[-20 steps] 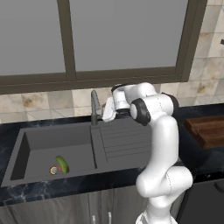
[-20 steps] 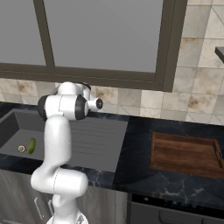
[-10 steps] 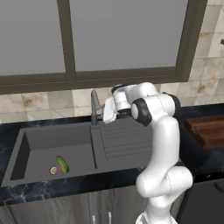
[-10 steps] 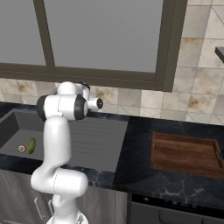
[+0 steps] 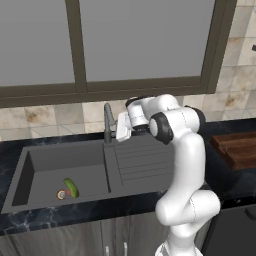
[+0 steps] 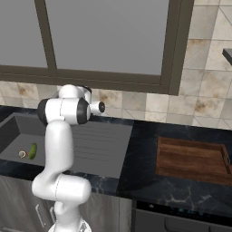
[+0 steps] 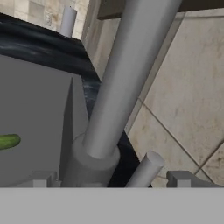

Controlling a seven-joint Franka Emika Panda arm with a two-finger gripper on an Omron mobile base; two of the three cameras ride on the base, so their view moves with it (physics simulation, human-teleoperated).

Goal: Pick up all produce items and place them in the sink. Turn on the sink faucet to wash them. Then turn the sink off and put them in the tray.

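**Nothing has moved: gripper still parked at the faucet**

Produce lies where it lay a second ago: the green cucumber (image 5: 71,187) and the small round tan item (image 5: 61,195) touching it, on the sink (image 5: 30,165) floor, front of the faucet (image 5: 107,122). Right beside the faucet's stem, the gripper (image 5: 120,127) has its jaws spread wide, holding nothing. Far right of the faucet, the wooden tray (image 6: 192,161) sits on the dark counter (image 6: 140,181).

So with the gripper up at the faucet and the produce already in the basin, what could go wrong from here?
The open gripper straddles the faucet base, with the small lever between its tips; a sideways sweep may hit the post instead. The cucumber and brown item lie at the sink's front, possibly missing the stream.
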